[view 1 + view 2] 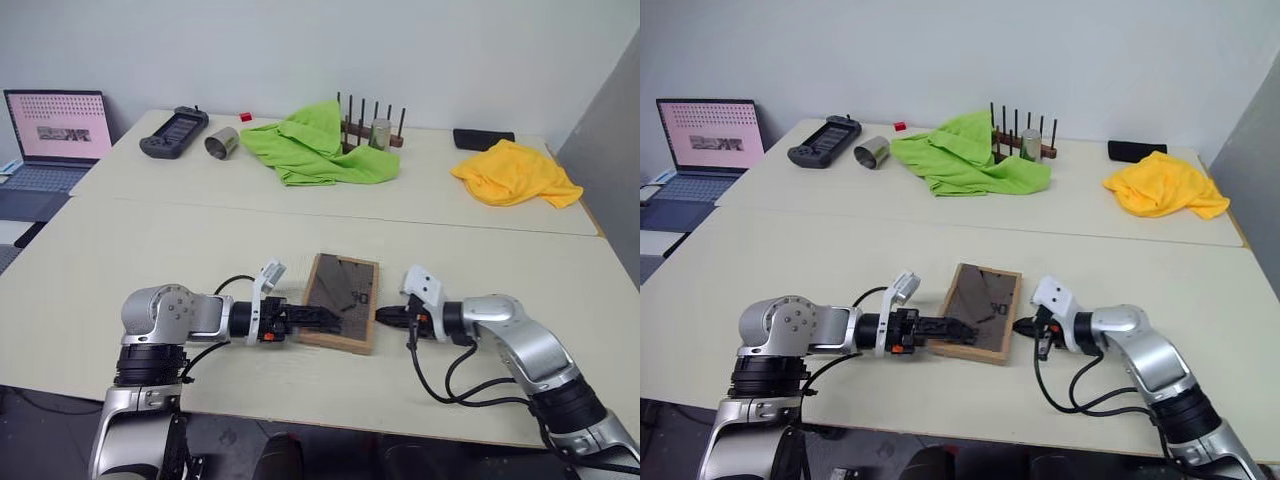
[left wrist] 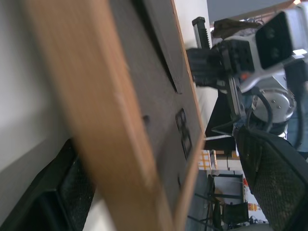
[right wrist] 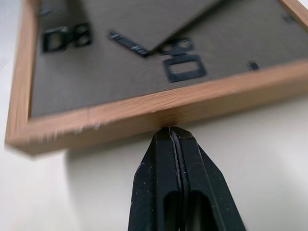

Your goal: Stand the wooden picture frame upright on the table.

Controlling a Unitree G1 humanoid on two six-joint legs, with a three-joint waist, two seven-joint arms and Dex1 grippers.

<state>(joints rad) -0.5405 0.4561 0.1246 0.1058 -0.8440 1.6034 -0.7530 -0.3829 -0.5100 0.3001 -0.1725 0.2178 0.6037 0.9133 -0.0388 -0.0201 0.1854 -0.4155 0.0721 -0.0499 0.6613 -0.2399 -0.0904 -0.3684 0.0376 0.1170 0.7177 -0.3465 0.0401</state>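
pale table (image 1: 120, 250) under wooden frame (image 1: 340, 300)

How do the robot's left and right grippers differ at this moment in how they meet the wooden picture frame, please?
The left gripper is open, one finger reaching over the dark back of the wooden picture frame, while the right gripper is shut, its tips at the frame's outer edge. The left comes from the frame's left side, the right from its right side. Both sit low over the table, and the frame lies between them, not yet upright.
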